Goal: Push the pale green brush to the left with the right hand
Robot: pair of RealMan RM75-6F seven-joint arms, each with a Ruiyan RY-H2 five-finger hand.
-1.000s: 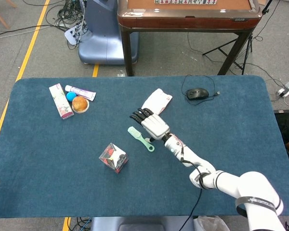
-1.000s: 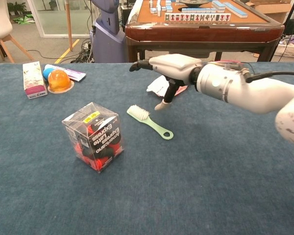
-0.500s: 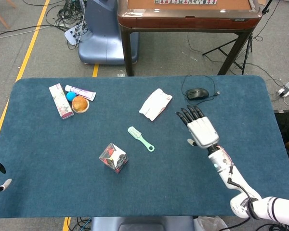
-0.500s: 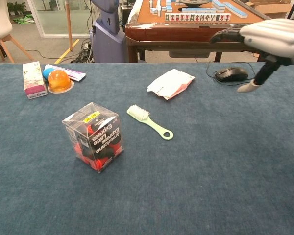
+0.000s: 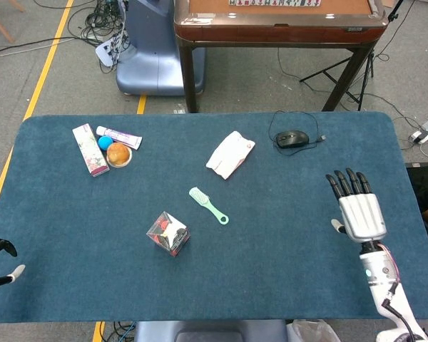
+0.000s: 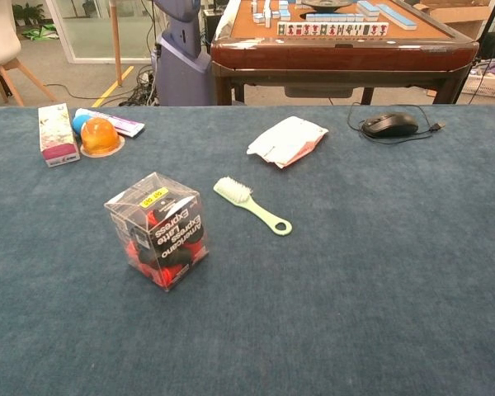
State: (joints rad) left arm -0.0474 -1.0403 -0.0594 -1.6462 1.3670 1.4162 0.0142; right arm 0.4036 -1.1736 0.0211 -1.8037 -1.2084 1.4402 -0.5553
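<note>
Both hands empty, right hand [image 5: 359, 212] flat (fingers apart)

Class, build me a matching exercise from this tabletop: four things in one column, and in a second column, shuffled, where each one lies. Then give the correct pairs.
Things
1. pale green brush
2. computer mouse
3. clear box
4. right robot hand

Places
A. far side of the table, cable trailing
B. near the table's right edge, fingers spread, holding nothing
C. middle of the table, lying flat
D. just nearer the robot than the brush, to its left

Pairs: 1-C, 2-A, 3-D, 4-B
</note>
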